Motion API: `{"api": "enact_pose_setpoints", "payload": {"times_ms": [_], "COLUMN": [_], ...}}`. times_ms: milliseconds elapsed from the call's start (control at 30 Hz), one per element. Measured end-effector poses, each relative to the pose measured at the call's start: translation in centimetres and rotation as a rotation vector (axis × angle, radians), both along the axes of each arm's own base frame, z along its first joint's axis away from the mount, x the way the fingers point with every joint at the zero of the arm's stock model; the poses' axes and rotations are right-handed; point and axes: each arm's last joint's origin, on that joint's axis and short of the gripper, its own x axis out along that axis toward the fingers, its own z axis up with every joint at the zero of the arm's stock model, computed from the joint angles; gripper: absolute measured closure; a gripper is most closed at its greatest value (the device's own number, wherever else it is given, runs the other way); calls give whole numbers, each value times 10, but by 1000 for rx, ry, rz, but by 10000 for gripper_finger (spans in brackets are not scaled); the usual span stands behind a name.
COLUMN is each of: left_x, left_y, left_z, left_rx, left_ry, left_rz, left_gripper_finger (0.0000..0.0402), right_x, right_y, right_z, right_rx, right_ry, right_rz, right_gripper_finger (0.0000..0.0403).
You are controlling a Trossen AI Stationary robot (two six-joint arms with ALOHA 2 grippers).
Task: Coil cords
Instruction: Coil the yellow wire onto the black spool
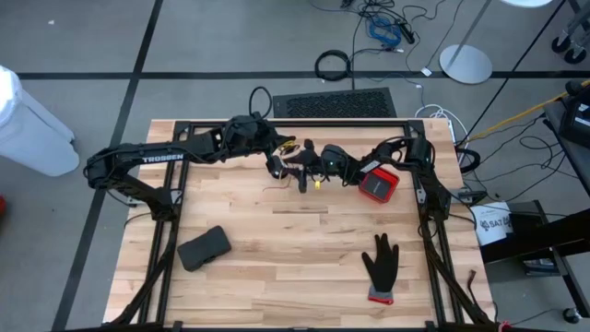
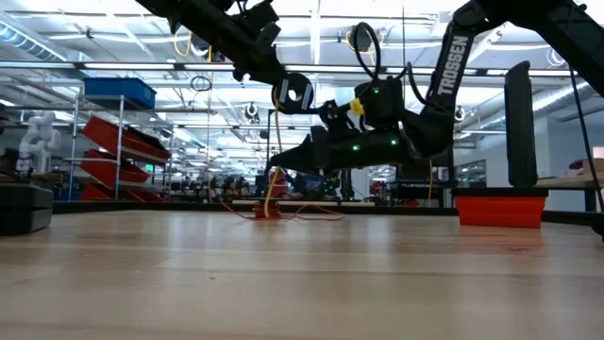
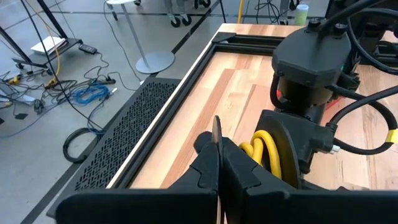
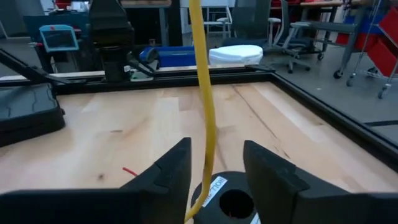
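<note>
Mid-coil, upper centre of high view: left end effector [image 1: 277,164] pinched together; right end effector [image 4: 214,165] fingers apart around taut yellow cord [image 4: 204,93]. Next: likely wind on, keep tension.

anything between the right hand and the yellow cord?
Nothing visible. The yellow cord already runs up between the open fingers of the right hand, with its black spool sitting below them. The left hand is shut, close beside it.
</note>
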Motion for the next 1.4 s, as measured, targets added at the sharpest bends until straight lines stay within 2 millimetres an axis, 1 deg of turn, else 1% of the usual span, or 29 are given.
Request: {"api": "enact_pose_setpoints", "payload": {"times_ms": [100, 200, 267, 467, 733, 1000, 1267, 1400], "left_x": [0, 0, 0, 0, 0, -6, -11, -13], "left_y": [-1, -1, -1, -1, -1, 3, 2, 1], "left_z": [0, 0, 0, -1, -1, -9, -17, -20], "left_rx": [0, 8, 13, 12, 22, 80, 72, 57], "left_ry": [0, 4, 7, 14, 22, 145, 252, 289], "left_rz": [-5, -9, -11, -11, 10, 76, 65, 55], "left_gripper_finger": [401, 401, 401, 401, 401, 401, 401, 401], "right_x": [0, -1, -1, -4, -10, -13, -13, -13], "right_y": [-1, -2, -2, -8, -21, -27, -27, -27], "right_z": [0, -4, -6, -13, -15, -17, -17, -13], "right_rx": [-13, -12, -10, 35, 109, 165, 203, 224], "right_ry": [5, 39, 68, 129, 146, 146, 136, 96], "right_rz": [-1, -3, -8, -74, -120, -145, -151, -133], "right_gripper_finger": [320, 380, 394, 399, 401, 402, 403, 403]}}
